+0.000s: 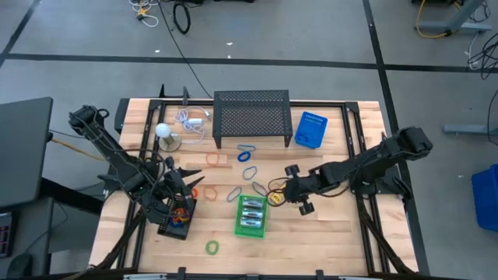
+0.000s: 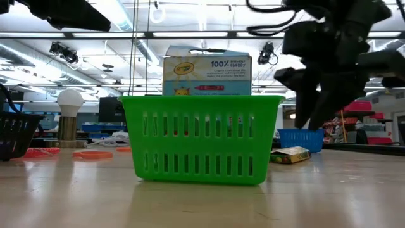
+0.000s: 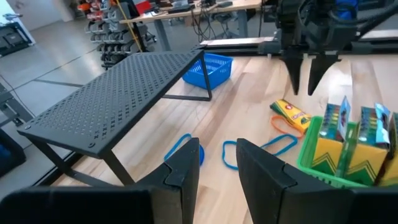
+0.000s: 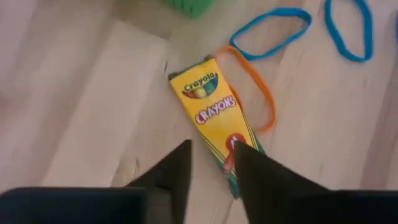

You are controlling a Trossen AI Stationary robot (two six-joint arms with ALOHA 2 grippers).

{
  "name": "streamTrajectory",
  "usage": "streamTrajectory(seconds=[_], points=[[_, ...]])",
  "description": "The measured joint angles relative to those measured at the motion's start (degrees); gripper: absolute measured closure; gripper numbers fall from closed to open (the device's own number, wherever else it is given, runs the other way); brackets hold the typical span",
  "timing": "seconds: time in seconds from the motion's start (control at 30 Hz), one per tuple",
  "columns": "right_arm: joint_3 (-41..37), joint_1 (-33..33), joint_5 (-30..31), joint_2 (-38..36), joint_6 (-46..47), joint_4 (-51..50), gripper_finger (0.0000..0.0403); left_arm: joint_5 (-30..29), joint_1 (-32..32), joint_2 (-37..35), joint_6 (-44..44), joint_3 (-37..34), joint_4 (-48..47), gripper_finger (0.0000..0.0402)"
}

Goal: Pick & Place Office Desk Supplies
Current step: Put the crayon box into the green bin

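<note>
1. Counter (image 1: 327,233) of pale wood carries a green basket (image 1: 250,216) near its middle, a black mesh shelf (image 1: 251,117) at the far side and a blue basket (image 1: 311,130) just beside the shelf.
2. Green basket holds crayon boxes (image 3: 348,134) standing upright side by side; in the low view one box (image 2: 207,76) rises above the rim.
3. One loose crayon box (image 4: 214,118) lies flat on the counter just beside the green basket, on the right arm's side, with an orange loop (image 4: 258,93) partly under or against it.
4. Right claw (image 4: 211,165) hangs just above the loose crayon box, fingers pointing down on either side of one end. The fingers stand narrowly parted; whether they touch the box cannot be told, and the box lies flat, not lifted.
5. Left claw (image 3: 214,168) is over a black basket (image 1: 176,218) at the counter's left side, fingers narrowly parted with nothing between them.
6. Black basket contains a few coloured loops (image 1: 180,215).
7. Blue loops (image 3: 186,152) lie on the counter between the shelf and the green basket; further orange loops (image 1: 215,159) lie nearby, and a green loop (image 1: 212,247) lies apart near the front edge.
8. White ball (image 1: 162,131) on a stand and a white coiled cable (image 1: 192,120) sit near the shelf's left end.
</note>
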Motion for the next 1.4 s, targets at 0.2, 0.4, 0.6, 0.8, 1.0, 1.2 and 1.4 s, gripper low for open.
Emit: streamTrajectory(seconds=[0.2, 0.4, 0.6, 0.8, 1.0, 1.2, 1.4], points=[[7.24, -2.63, -0.4, 6.21, -4.95, -9.15, 0.0181, 0.51, -0.01, 0.0, 0.55, 0.0, -0.17, 0.0287], [8.42, -4.57, -3.55, 7.84, -11.51, -9.98, 0.0165, 0.76, -0.02, 0.0, 0.61, 0.0, -0.22, 0.0287], [8.42, -5.06, -5.7, 7.86, -15.7, -7.86, 0.0179, 0.82, -0.02, 0.0, 1.21, 0.0, -0.23, 0.0287], [8.41, -5.34, -6.27, 9.04, -17.86, -6.46, 0.0181, 1.87, -0.04, 0.0, 1.19, 0.0, -0.2, 0.0287], [8.42, -5.79, -6.48, 11.23, -20.27, -6.53, 0.0181, 2.06, -0.02, -0.02, 1.29, 0.0, 0.21, 0.0287], [8.4, -6.34, -7.4, 12.68, -21.78, -6.9, 0.0181, 2.12, -0.02, -0.02, 1.47, 0.02, 0.58, 0.0287], [8.43, -4.3, -7.07, 12.95, -23.28, -8.88, 0.0183, 2.12, -0.02, -0.04, 1.48, 0.02, 0.88, 0.0287]])
